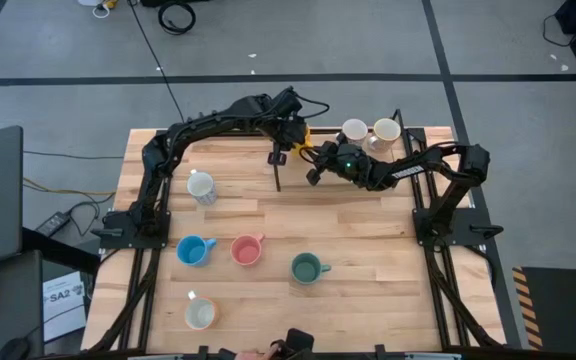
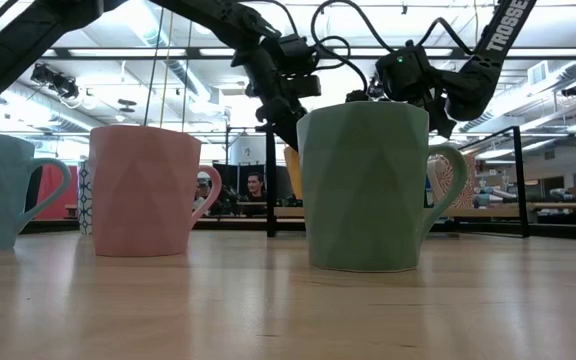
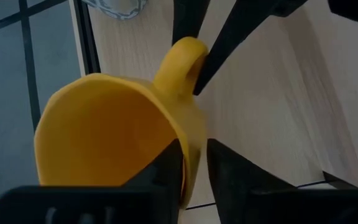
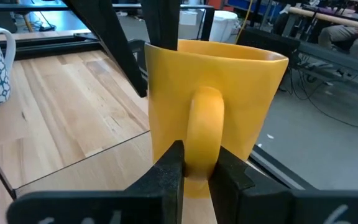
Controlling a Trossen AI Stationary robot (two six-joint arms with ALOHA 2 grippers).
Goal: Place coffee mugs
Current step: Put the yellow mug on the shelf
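White "TROSSEN" lettering (image 2: 505, 25) runs down one dark arm, and a sheet beside the wooden surface (image 1: 368, 235) reads "SA2" (image 1: 60, 295). Above the far edge of that plank-grained surface, the glossy yellow-orange mug (image 4: 216, 106) hangs between both arms: the left claw (image 3: 194, 163) pinches its rim, the right claw (image 4: 196, 163) clamps its looped handle. Faceted pink (image 2: 148, 190) and green (image 2: 368, 185) mugs stand nearer.
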